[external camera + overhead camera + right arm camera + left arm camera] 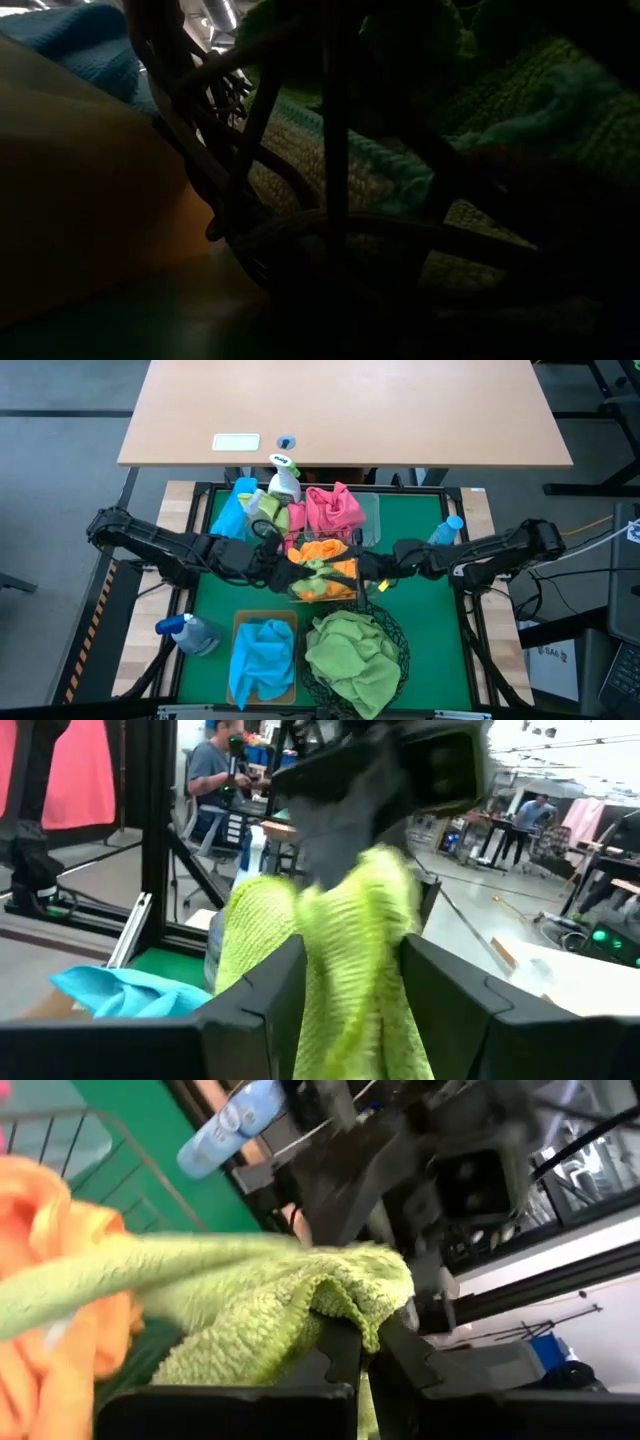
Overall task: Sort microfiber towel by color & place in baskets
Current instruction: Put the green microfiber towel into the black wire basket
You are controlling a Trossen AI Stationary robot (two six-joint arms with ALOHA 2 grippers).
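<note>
Green matting (430, 620) covers the table. Left gripper (283, 565) and right gripper (368, 572) each pinch an end of one green towel (318, 572), stretched left-right above the middle wire basket (352, 592) holding orange towels (322, 552). Right fingers (270, 990) stand apart around the cloth.

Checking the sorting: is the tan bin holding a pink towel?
No, the tan bin holds a blue towel in the high view.

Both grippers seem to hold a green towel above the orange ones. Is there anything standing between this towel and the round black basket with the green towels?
Nothing visible stands between them. The green towel, held over the orange towels, hangs just behind the round black basket, only open space between. The basket is open but already heaped with green towels.
</note>
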